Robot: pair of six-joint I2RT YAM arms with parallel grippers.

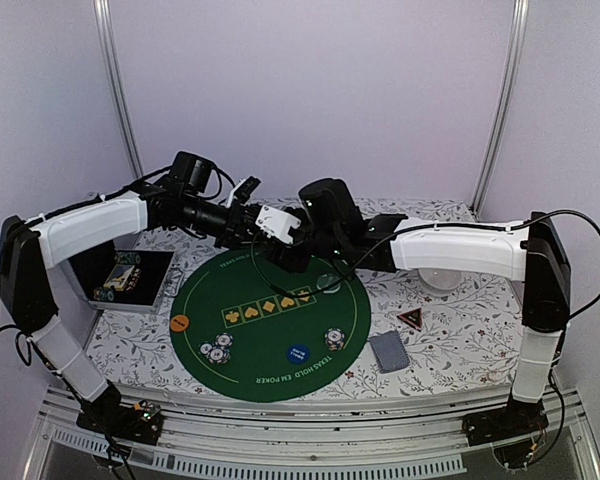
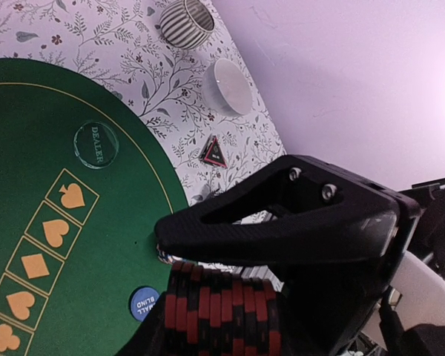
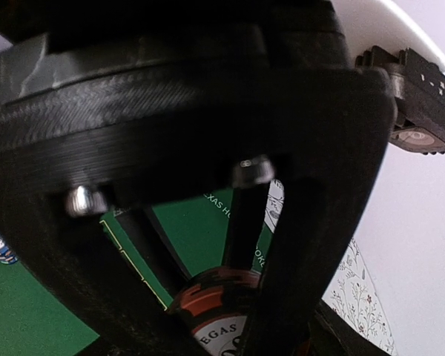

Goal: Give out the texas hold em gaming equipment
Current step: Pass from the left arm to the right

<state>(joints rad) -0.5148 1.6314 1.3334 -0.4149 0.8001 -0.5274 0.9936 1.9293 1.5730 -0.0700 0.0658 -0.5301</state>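
A stack of red-black striped poker chips [image 2: 222, 311] is held in the air over the far edge of the green mat [image 1: 270, 330]. My left gripper [image 1: 278, 228] [image 2: 170, 297] is shut on it. My right gripper [image 1: 302, 250] [image 3: 222, 326] meets it there, its fingers still open around the same stack's end [image 3: 222, 315]. On the mat lie an orange button [image 1: 179, 323], a blue button [image 1: 297, 353] [image 2: 144, 302], two small chip piles [image 1: 218, 347] [image 1: 334, 339] and a clear dealer disc [image 1: 328, 283] [image 2: 96, 144]. The card deck [image 1: 388, 350] and triangle marker [image 1: 411, 319] [image 2: 213, 153] lie to the right.
A white bowl [image 1: 440, 278] [image 2: 228, 85] sits at the back right under my right arm, and a ribbed grey cup [image 2: 187, 22] stands beyond it. An open dark box [image 1: 130, 278] sits left of the mat. The walls are close behind.
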